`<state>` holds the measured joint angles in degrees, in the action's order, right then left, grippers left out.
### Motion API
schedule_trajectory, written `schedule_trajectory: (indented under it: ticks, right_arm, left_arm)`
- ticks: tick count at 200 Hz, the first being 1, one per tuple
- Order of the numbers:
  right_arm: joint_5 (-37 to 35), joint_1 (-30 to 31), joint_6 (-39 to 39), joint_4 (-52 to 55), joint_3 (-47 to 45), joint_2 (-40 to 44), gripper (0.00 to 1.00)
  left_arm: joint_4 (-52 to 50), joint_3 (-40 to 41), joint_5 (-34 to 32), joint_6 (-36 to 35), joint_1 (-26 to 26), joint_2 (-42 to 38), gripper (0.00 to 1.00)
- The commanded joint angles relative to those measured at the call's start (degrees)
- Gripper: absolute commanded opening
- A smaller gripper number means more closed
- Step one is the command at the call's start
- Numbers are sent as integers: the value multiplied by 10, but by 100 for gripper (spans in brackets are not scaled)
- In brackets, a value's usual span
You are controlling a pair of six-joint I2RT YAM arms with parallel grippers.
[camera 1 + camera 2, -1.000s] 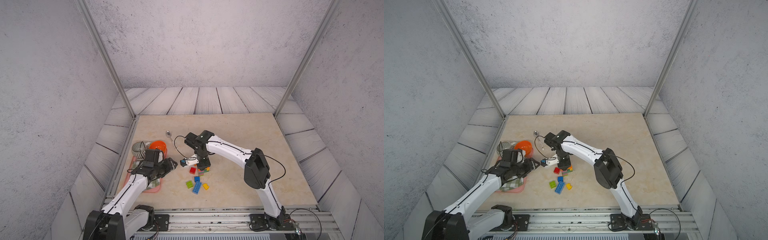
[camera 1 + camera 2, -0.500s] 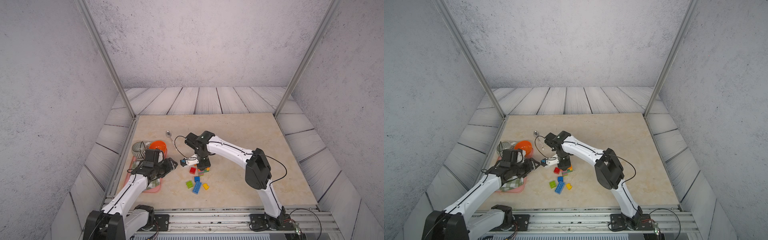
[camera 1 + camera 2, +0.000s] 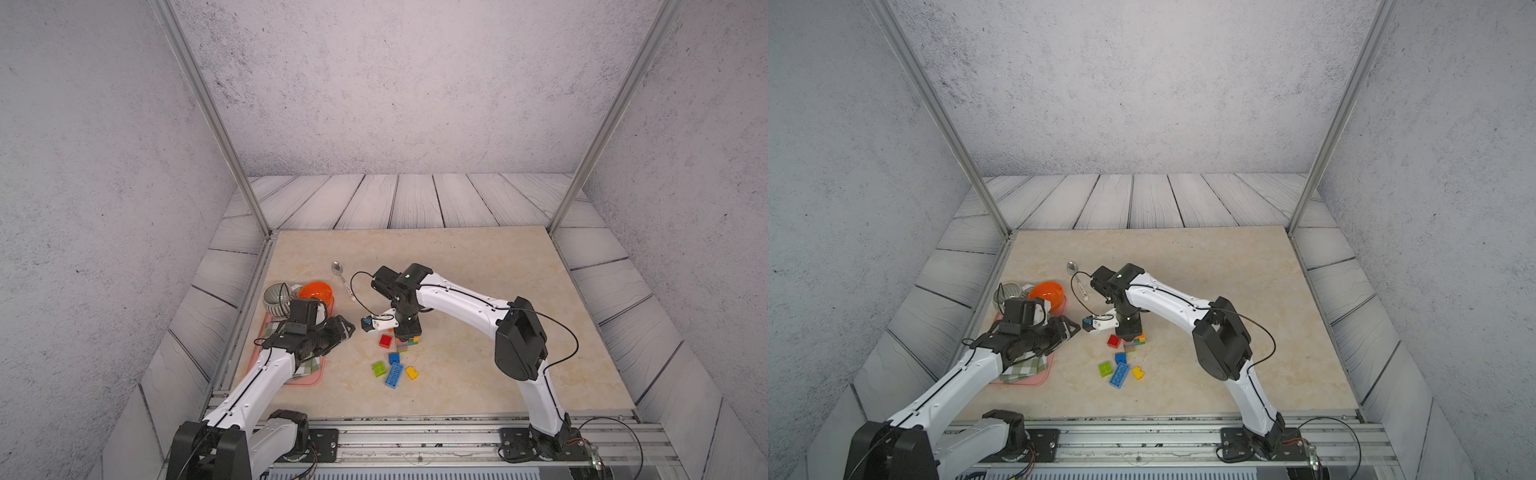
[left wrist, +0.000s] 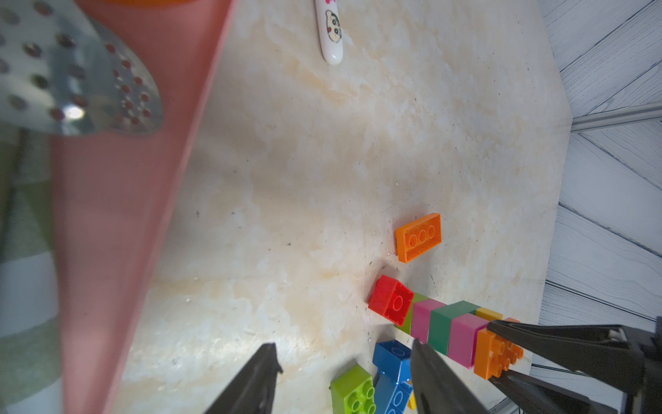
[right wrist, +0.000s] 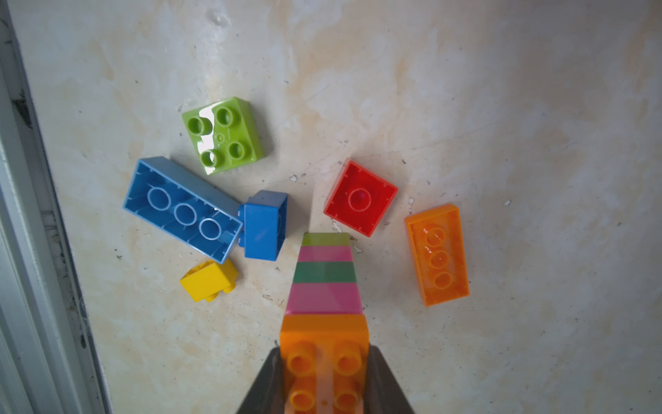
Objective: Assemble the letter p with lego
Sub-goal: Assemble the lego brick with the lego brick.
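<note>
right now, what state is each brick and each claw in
brick stack, upright, gripped at its orange top
right claw, shut on brick stack
left claw, open, empty
red brick, hollow side up
long orange brick, hollow side up
long blue brick, hollow side up
small blue brick, on its side
lime brick, studs up
yellow brick, tipped on its side

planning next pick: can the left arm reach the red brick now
Probably yes: the red brick lies loose on bare table before the open left gripper; the tower, held by the right gripper, and the long orange brick are close beside it.
</note>
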<state>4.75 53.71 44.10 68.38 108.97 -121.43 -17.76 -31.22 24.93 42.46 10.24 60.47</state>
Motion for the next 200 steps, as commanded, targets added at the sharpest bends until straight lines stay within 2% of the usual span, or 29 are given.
schedule_trajectory:
  ticks: [1,97,200]
  right_arm:
    - [8,2,-13,12,-22,12,0]
    - [5,4,-25,-19,-82,1,0]
    - [-37,16,-27,-26,-125,-18,0]
  left_arm:
    - [-3,5,0,-8,-6,-2,63]
    - [-9,3,-3,-8,-6,-9,63]
    - [-10,3,-5,-7,-7,-10,63]
